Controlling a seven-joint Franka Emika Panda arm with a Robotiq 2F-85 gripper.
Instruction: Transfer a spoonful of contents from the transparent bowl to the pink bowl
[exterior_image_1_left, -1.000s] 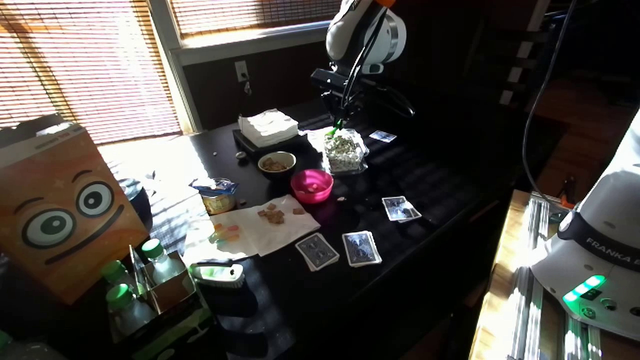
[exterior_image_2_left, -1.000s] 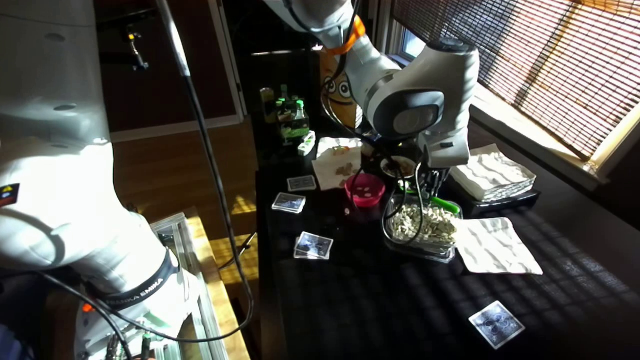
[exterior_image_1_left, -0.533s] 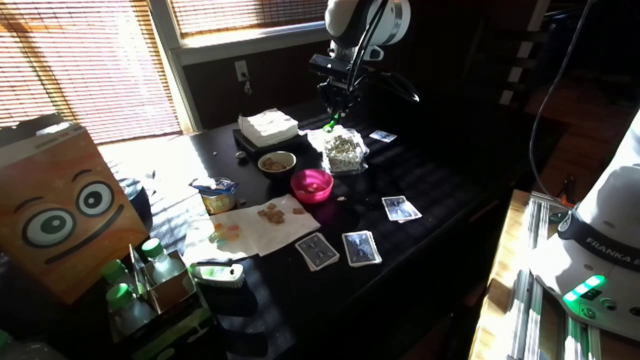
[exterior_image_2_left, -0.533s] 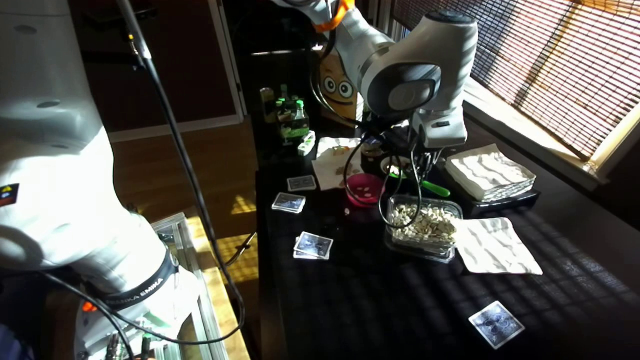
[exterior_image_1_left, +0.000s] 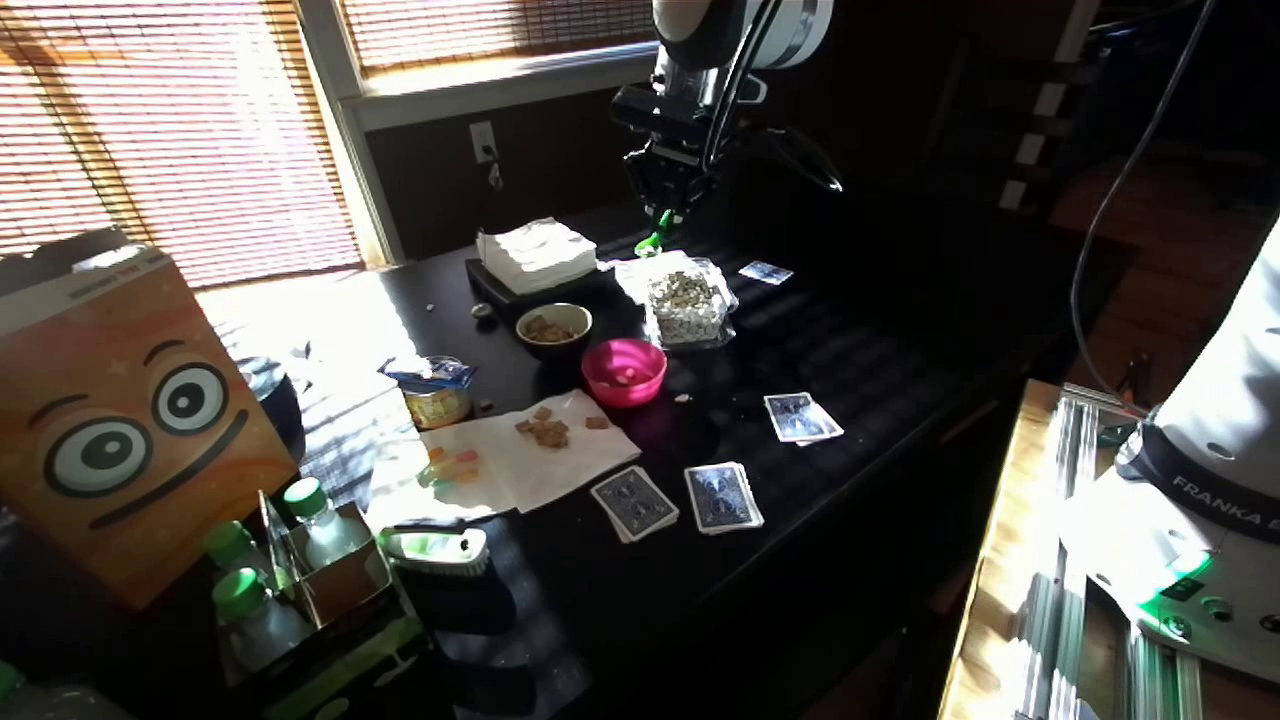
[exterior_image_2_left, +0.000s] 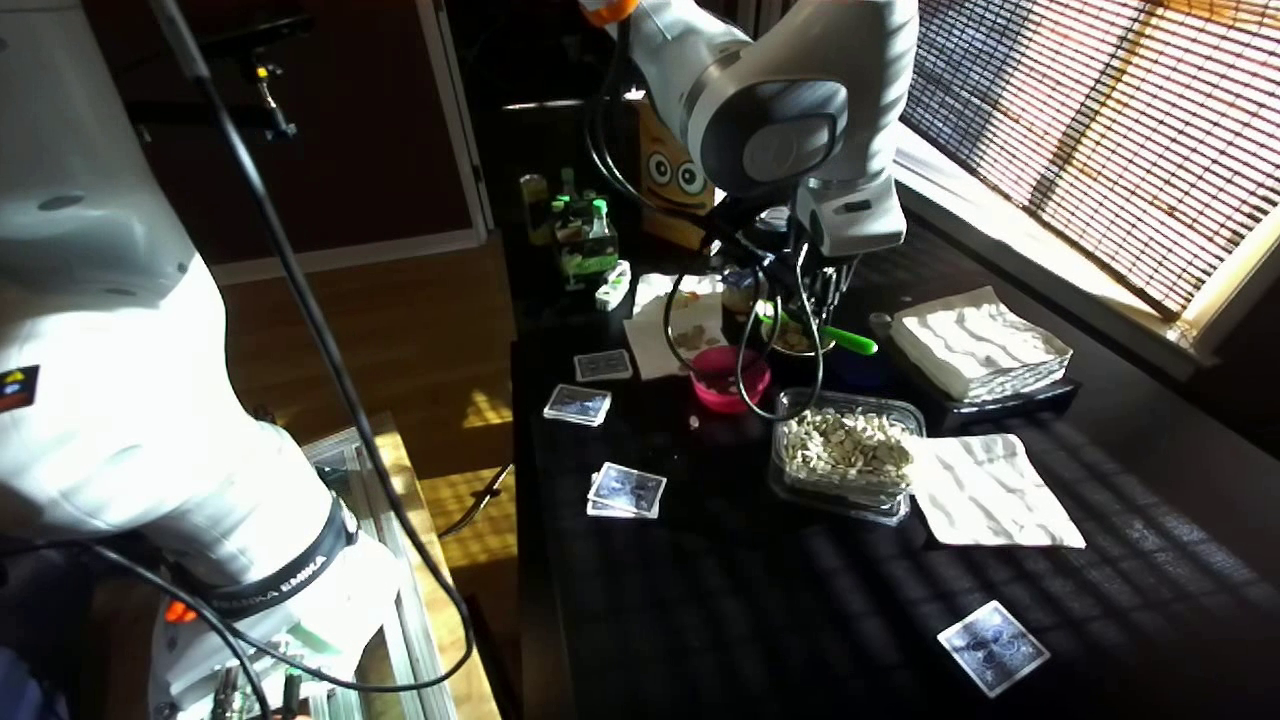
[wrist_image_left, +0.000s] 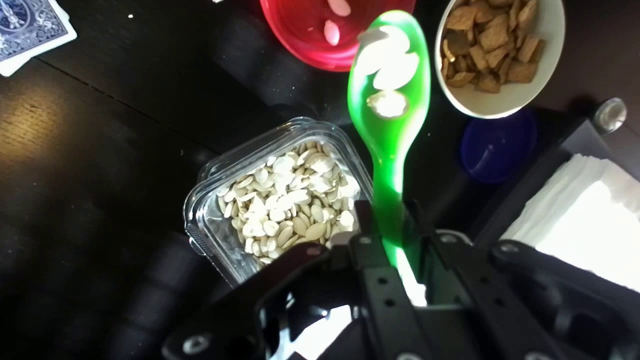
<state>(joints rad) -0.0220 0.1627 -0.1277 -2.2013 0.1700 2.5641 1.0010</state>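
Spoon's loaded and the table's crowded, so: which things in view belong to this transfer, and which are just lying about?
Part of the job:
gripper, shut on the green spoon
clear container, the source
pale seeds, in spoon and container
pink bowl, the target

Just lying about:
bowl of brown pieces
playing cards
napkin stack
orange box
green-capped bottles

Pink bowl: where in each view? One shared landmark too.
In an exterior view: pink bowl, picture centre.
In an exterior view: pink bowl, just right of centre.
In the wrist view: pink bowl, cut by the top edge.
Landmark in all three: clear seed container.
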